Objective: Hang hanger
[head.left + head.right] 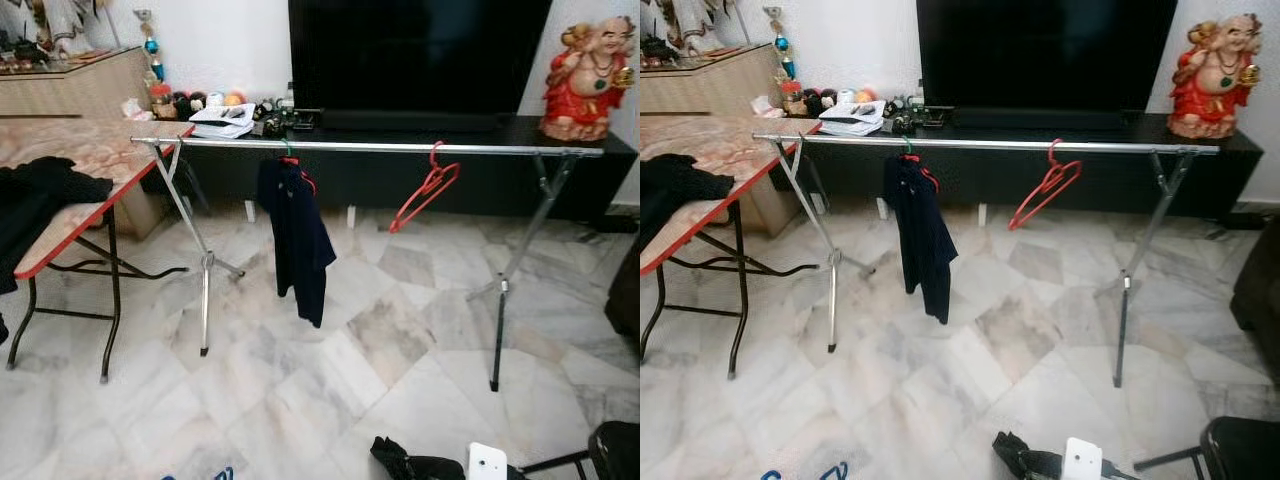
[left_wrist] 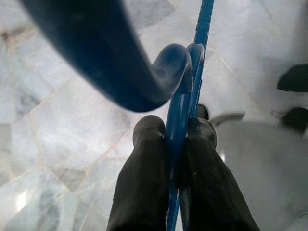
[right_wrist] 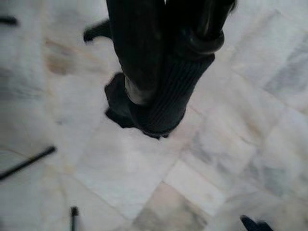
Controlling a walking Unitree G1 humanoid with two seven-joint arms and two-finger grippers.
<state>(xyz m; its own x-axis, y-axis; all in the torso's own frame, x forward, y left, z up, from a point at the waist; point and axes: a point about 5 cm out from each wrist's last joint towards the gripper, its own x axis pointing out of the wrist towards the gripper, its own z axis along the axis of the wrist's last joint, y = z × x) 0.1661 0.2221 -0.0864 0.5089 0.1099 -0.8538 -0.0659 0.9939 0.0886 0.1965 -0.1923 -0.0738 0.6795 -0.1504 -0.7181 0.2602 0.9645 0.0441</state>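
1. I take the long silver metal clothes rail (image 1: 400, 147) on its crossed folding legs as my landmark. It runs across the room in front of a low black cabinet (image 1: 420, 170) carrying a large dark television screen (image 1: 420, 55).
2. On the rail, toward its left end, a dark navy garment (image 1: 297, 235) hangs from a green hanger. Further right along the rail an empty red plastic hanger (image 1: 425, 190) hangs tilted by its hook.
3. The task item, a blue plastic hanger (image 2: 180, 110), is well short of the rail. In the left wrist view I see its shaft clamped between the two black fingers (image 2: 142, 183) of the left gripper (image 2: 175, 132), with its curved hook blurred close to the lens. Pale marble floor tiles (image 2: 62, 120) lie beneath. Blue tips show at the bottom edge of the head views.
4. The right gripper (image 3: 166, 96) is clenched on a dark ribbed fabric item (image 3: 163, 103), which hangs over the marble floor, below and nearer than the rail.
5. Left of the rail stands a folding table with a marble-pattern top and red edge (image 1: 70, 235), with a black cloth (image 1: 40, 195) lying on it.
6. Behind the rail's right end, on the cabinet, sits a red and gold laughing figurine (image 1: 588, 80).
7. I can read no brand, label or writing.
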